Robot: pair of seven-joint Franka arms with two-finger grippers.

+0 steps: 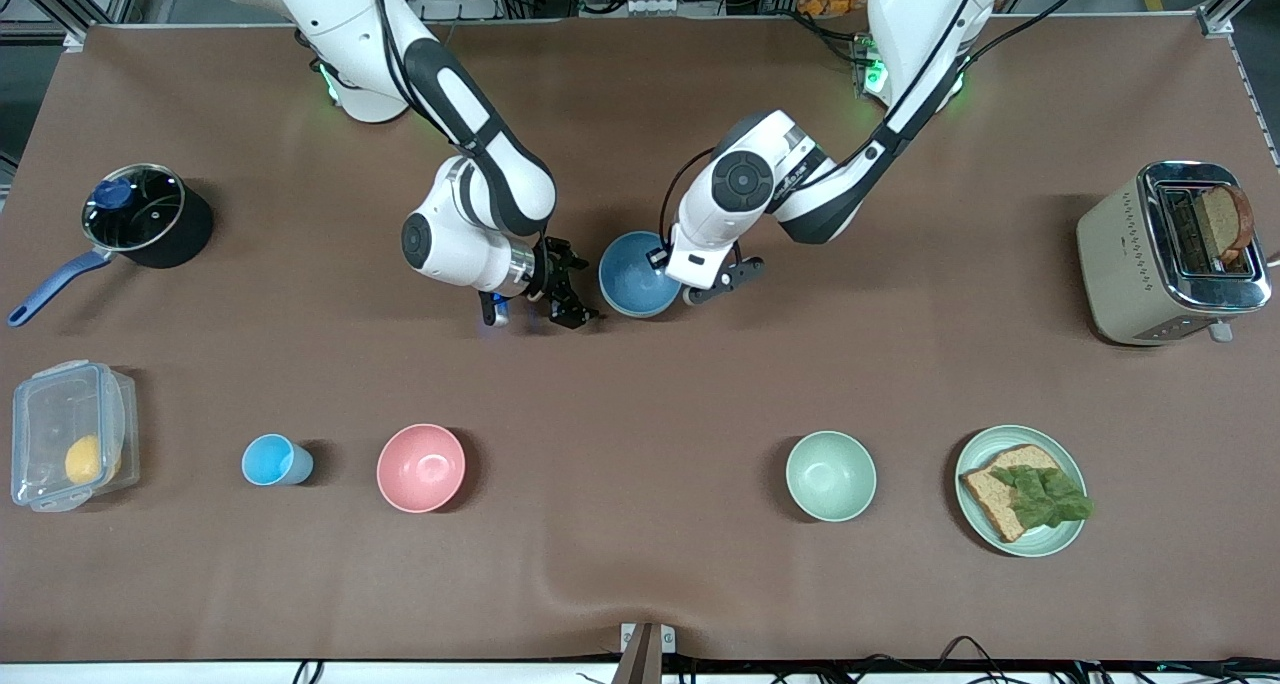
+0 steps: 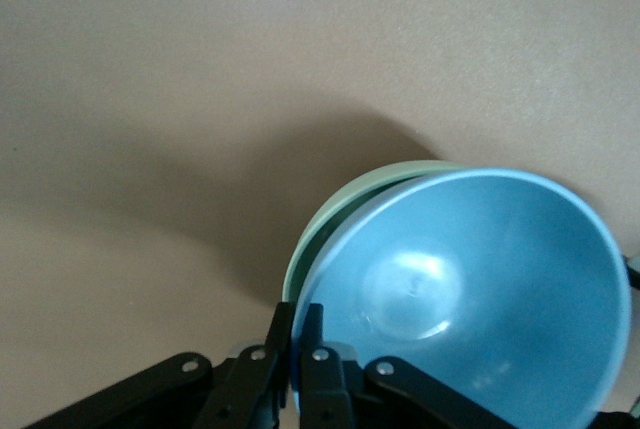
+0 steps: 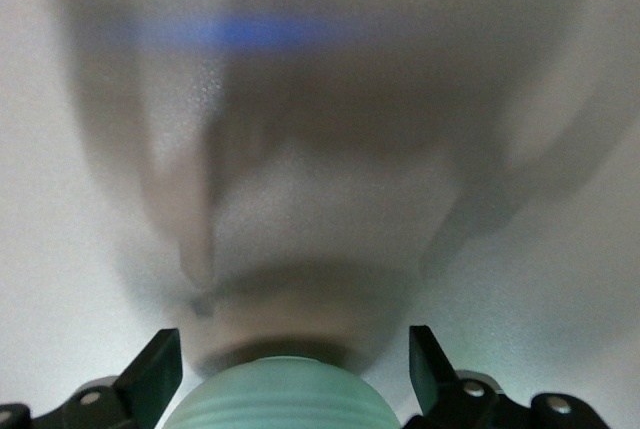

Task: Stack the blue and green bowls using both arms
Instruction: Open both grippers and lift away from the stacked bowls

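The blue bowl (image 1: 636, 276) is in the middle of the table between the two hands. In the left wrist view it (image 2: 470, 289) sits inside the green bowl (image 2: 335, 211), of which only a strip of rim shows. My left gripper (image 1: 664, 267) (image 2: 295, 327) is shut on the blue bowl's rim at the side toward the left arm's end. My right gripper (image 1: 582, 286) (image 3: 292, 339) is open and empty beside the bowls at the side toward the right arm's end. The green bowl's outer wall (image 3: 280, 399) lies between its spread fingers.
A second green bowl (image 1: 830, 475), a pink bowl (image 1: 421, 467), a light-blue cup (image 1: 270, 460), a plate with bread (image 1: 1020, 490) and a clear box (image 1: 70, 434) stand nearer the front camera. A pot (image 1: 140, 214) and a toaster (image 1: 1170, 254) are at the table's ends.
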